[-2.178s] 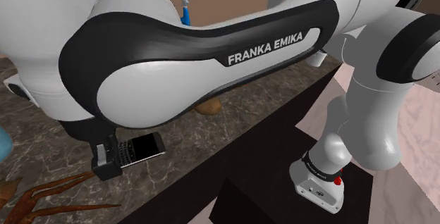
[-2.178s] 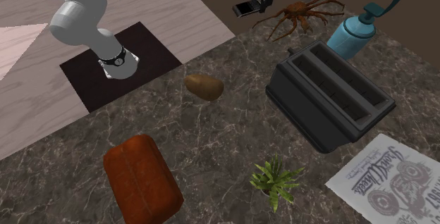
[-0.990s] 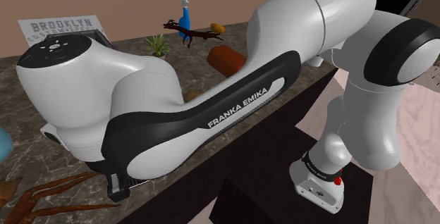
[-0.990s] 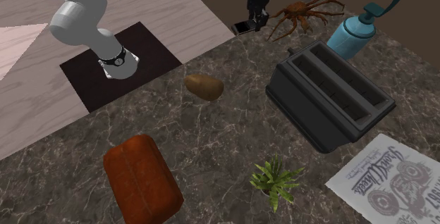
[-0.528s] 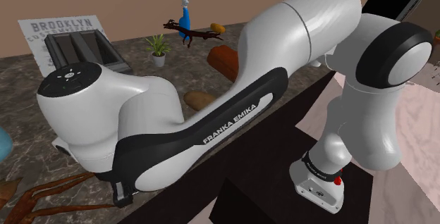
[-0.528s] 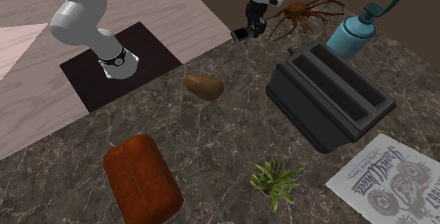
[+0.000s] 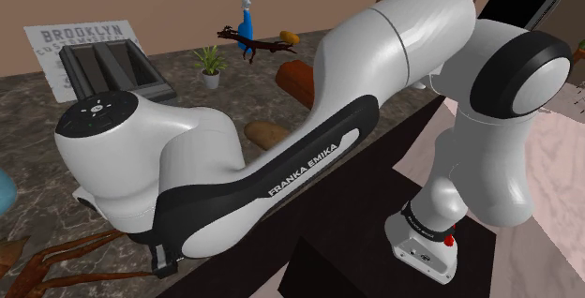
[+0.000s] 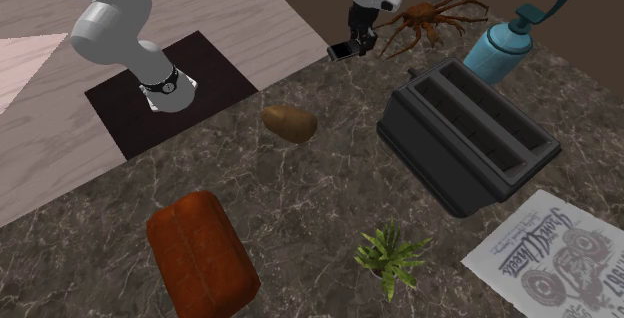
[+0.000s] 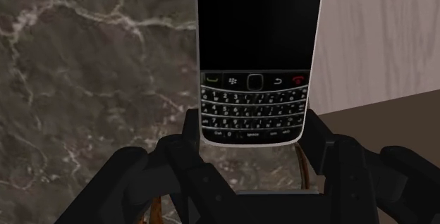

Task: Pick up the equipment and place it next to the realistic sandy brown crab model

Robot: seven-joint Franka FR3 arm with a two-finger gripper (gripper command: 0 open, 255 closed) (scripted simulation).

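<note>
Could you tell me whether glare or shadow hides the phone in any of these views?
Wrist view: no glare; the phone has a flat black screen and legible keys, though the black gripper clasping it merges into shade. Second exterior view: even light, faint shadows. Shoulder view: soft sheen on the white arm.

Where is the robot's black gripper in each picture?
Shoulder view: the gripper is low on the left, under the white arm, beside the crab.
Second exterior view: top middle, holding the phone next to the crab.
Wrist view: it clasps the phone's keyboard end.
Shared landmark: the crab, in both outside views.
</note>
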